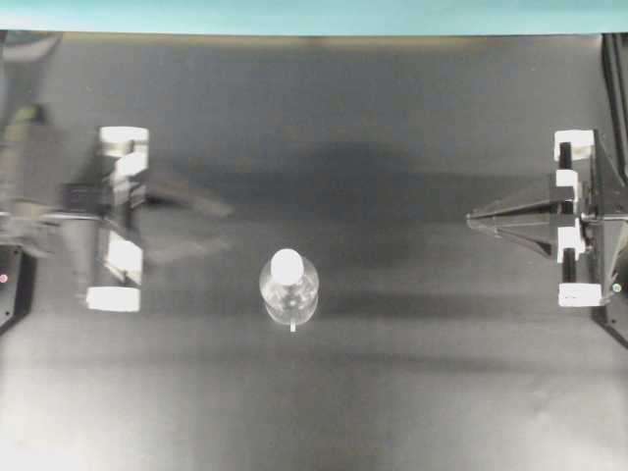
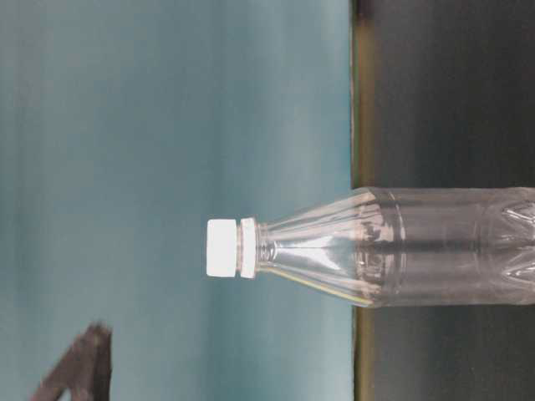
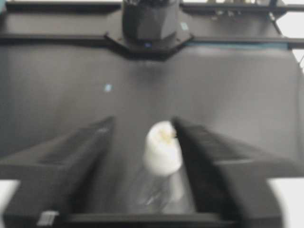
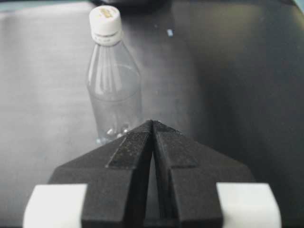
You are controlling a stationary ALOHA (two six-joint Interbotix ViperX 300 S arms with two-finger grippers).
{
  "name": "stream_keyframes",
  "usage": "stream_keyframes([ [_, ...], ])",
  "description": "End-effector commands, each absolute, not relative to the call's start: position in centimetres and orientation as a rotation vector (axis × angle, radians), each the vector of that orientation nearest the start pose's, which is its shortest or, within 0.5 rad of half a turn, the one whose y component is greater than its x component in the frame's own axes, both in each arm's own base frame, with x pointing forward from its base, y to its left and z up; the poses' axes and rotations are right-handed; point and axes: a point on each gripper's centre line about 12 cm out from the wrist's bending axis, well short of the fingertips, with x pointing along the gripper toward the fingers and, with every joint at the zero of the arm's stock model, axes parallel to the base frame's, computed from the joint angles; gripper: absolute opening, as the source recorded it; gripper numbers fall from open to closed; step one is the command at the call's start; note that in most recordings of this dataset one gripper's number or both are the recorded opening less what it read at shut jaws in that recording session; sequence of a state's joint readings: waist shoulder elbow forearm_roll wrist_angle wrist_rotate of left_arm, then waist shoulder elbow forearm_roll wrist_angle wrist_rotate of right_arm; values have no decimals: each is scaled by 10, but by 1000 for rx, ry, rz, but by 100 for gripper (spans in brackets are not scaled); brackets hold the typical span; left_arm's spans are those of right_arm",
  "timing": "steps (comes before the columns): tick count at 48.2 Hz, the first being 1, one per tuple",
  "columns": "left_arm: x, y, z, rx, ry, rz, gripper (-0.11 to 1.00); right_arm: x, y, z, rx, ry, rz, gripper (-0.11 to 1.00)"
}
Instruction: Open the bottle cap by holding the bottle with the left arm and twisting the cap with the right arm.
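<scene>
Clear plastic bottle (image 1: 288,290) stands upright near the middle of the dark worktop (image 1: 412,392), white cap (image 1: 287,265) on top, untouched by either arm. Left arm (image 1: 39,201) reaches in from the left edge of the overhead view, blurred; its hand (image 1: 201,231) points level toward the bottle with fingers (image 3: 71,156) spread apart, holding nothing. From the left wrist camera the cap sits between those two fingers, nearer the right one; contact cannot be judged through the blur. Right arm (image 1: 603,216) sits at the right edge, well apart from the bottle, its hand (image 1: 473,220) level, fingers (image 4: 128,156) pressed together to a point and empty.
</scene>
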State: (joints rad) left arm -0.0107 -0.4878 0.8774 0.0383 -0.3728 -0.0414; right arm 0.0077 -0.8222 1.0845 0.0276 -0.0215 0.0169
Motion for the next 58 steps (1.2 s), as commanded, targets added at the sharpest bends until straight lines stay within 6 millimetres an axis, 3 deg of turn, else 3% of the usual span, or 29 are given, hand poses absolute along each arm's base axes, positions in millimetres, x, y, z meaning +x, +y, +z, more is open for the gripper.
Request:
stream_keyframes([
  [1, 327, -10, 317, -5, -15, -42, 72, 228, -2, 276, 64, 225, -17, 0],
  [4, 340, -11, 314, -5, 3, -42, 88, 228, -2, 276, 68, 230, -17, 0],
  [6, 346, -11, 311, -6, 14, -42, 93, 228, -3, 276, 71, 230, -19, 0],
  [20, 365, -12, 282, -13, 5, -47, 93, 228, -3, 275, 108, 234, -25, 0],
  [36, 378, -18, 221, -28, 11, -68, 94, 228, -5, 275, 169, 232, -40, 0],
  [58, 387, -21, 124, -29, 239, -73, 94, 228, -8, 272, 227, 248, -63, 0],
])
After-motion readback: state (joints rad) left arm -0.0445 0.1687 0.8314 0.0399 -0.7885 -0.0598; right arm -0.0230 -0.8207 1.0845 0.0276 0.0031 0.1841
